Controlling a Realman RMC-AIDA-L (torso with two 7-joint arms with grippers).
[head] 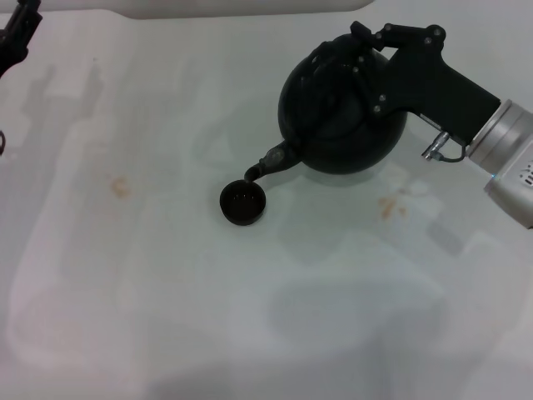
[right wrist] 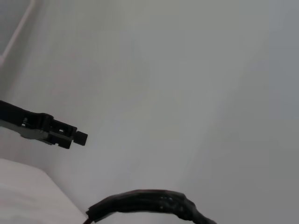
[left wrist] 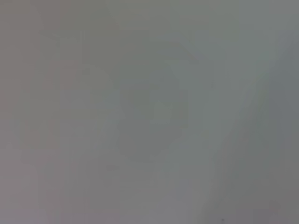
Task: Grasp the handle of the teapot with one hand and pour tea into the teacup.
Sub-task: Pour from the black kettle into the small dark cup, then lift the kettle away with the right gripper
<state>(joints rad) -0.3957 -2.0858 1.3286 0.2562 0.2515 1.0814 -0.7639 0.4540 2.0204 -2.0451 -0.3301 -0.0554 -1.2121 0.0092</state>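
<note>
While tilted by right pincer (head: 360, 52), teapot (head: 341, 112) spout over teacup (head: 243, 203)

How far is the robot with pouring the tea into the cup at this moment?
Done: the right gripper is at the handle and carries the teapot, tilted. In hand: its spout sits over the rim of the teacup; no stream of tea is visible. Left: finishing the pour and setting the teapot down. The left gripper is parked at the far left.

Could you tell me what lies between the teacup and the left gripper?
Only bare white table, with a faint brownish stain, separates the teacup from the left gripper in the head view.
</note>
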